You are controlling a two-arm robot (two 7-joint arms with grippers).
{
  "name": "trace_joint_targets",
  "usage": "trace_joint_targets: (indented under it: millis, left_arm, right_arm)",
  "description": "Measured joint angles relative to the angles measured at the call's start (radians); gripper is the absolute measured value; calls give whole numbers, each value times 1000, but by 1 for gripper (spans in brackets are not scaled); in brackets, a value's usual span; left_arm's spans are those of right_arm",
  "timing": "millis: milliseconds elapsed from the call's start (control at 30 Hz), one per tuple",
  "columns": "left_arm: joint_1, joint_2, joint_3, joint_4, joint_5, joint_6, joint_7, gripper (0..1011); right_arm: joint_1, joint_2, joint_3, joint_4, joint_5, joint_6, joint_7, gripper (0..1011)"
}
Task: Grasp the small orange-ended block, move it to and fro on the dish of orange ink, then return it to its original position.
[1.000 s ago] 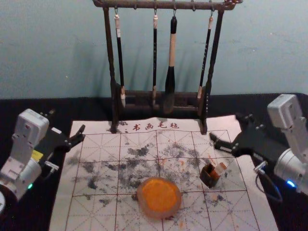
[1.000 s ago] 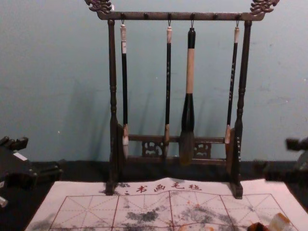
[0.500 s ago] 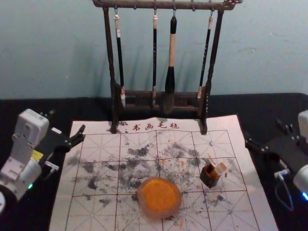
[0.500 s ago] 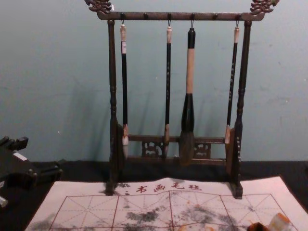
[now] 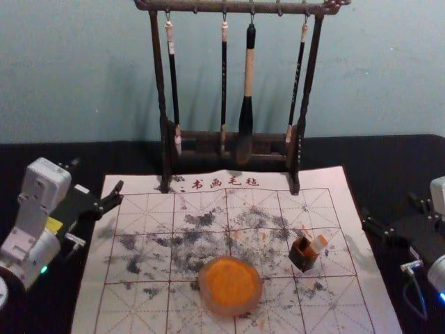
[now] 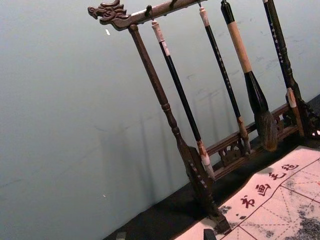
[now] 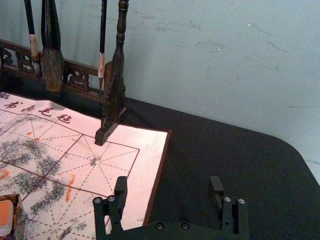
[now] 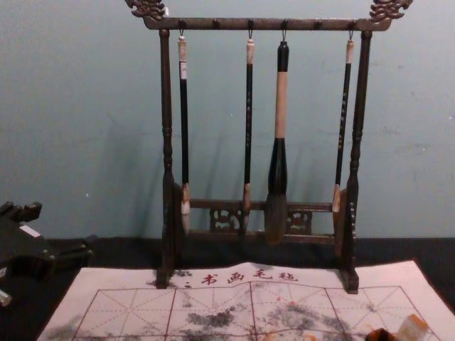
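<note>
Moved since the earlier frame: the right gripper (image 7: 167, 185), which hung near the small box and now stands at the right edge of the head view, out over the dark cloth (image 5: 348, 154) beyond the mat. We find its fingers well apart with nothing between them, a bearing that we judge suits withdrawal without nudging the block.

Item: one orange-ended block (image 5: 318, 243), right of centre in the head view, tilted at the mouth of the small dark box (image 5: 303, 257). How deep it sits we cannot tell. Left leaning thus, it offers its upper part for an easy grip.

Item: one dish (image 5: 230, 310) of orange ink (image 5: 231, 280), lower centre, near the box, so that the carry is short. No tool rests on it.

Item: the left gripper (image 6: 165, 235), at the left edge of the head view, fingers apart and holding nothing; parked, we suppose, to leave the dish free.

Item: one rack (image 5: 158, 76) with hanging brushes (image 5: 246, 118), upper centre, behind the work.

Condition: we judge the task probably at its close, with only the arm's retreat in hand.
</note>
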Motion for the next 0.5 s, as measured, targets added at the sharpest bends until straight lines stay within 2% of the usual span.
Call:
trace_joint_targets:
  millis: [500]
  left_arm:
    - [0,0,0,0,0,0,0,1001]
  right_arm:
    - [3,3,-4,-3,1,-2,3,1000]
